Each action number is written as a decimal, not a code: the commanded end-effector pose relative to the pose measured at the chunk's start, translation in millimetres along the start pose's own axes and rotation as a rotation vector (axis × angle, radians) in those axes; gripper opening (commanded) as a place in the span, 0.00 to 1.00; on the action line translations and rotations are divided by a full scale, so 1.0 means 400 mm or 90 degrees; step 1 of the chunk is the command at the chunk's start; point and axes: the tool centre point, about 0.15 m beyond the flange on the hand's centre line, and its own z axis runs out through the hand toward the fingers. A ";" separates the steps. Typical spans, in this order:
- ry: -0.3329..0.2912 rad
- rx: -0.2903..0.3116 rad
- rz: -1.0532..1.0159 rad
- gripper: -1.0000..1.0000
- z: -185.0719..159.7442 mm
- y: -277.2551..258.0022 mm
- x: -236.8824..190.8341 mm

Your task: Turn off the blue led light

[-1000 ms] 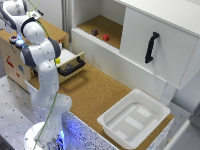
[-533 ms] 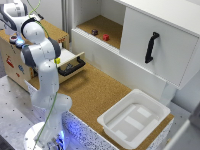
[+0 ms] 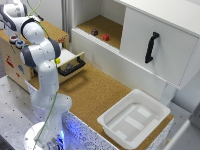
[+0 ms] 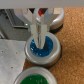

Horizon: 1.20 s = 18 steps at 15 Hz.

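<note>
We find the small round blue dome-shaped led light w/ pale grey rim (image 4: 42, 47) sitting on top of the wooden box (image 3: 15, 62) at the exterior view's left, directly under the gripper (image 4: 40, 31). In the wrist view the gripper's two pale fingers (image 4: 36, 29) stand close together, nearly clenched, w/ nothing grasped between them; tips are at or just above the blue dome, and we cannot tell for certain whether they touch it. The dome reads dull blue, so we judge the lamp prob. off and the press already completed. Approach and alignment look done; what is left, in our judgement, is only withdrawal. Count, wrist view: 1 blue lamp, 1 like-sized round green lamp (image 4: 36, 79) just beside it, partly cut off by the frame edge; 1 red lamp partly seen in that view, behind the fingers. Exterior view: lamps on the box are too small and blurred to count reliably. Also 1 white plastic tray (image 3: 132, 119) on the cork worktop, 1 open drawer w/ black handle (image 3: 71, 68), 1 cabinet door handle, black (image 3: 150, 47), and 2 small items in the open cabinet: 1 dark (image 3: 94, 32), 1 red (image 3: 106, 36).
</note>
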 end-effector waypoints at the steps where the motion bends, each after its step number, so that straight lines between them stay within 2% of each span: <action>1: 0.051 -0.065 0.006 1.00 0.005 0.040 -0.093; 4: 0.030 -0.120 0.013 1.00 -0.109 0.069 -0.117; 6: 0.014 -0.138 0.038 1.00 -0.158 0.076 -0.157; 9: 0.005 -0.112 0.102 1.00 -0.159 0.071 -0.240; 18: 0.002 -0.111 0.107 1.00 -0.162 0.072 -0.248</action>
